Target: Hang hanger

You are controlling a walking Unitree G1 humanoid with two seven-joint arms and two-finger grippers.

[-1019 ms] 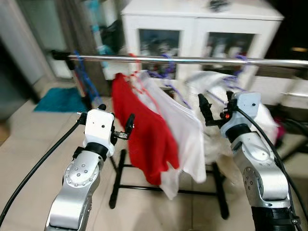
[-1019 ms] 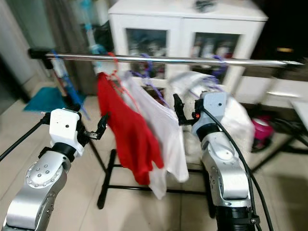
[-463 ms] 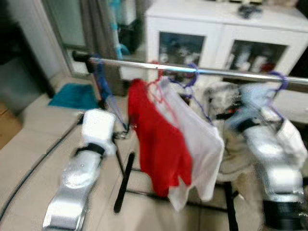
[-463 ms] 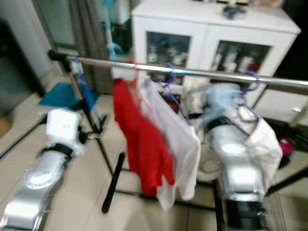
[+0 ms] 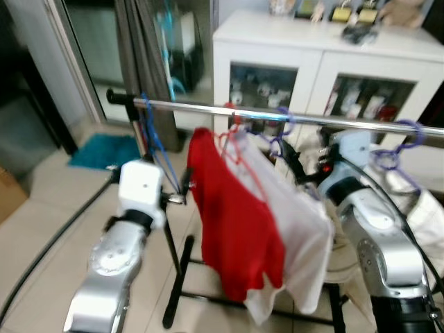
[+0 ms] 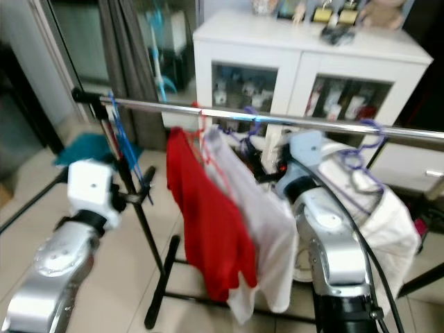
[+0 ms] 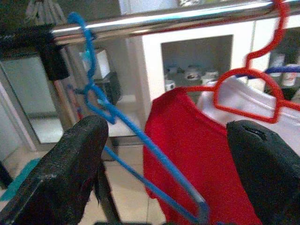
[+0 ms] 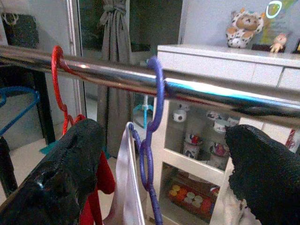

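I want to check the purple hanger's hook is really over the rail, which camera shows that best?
The right wrist view: the purple hanger hooks over the rail close up, between the open right gripper fingers. The eye views show that hook small and blurred above the white shirt. The left wrist view catches just a sliver of it behind the red hanger.

Red shirt point(image 5: 232, 222) on red hanger point(image 7: 262, 84), white shirt point(image 5: 295, 229) on purple hanger point(image 8: 152, 140), blue hanger point(image 7: 122, 136), chrome rail point(image 5: 277, 118).

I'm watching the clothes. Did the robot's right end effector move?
Yes: the right end effector moved closer to the silver metal rail.
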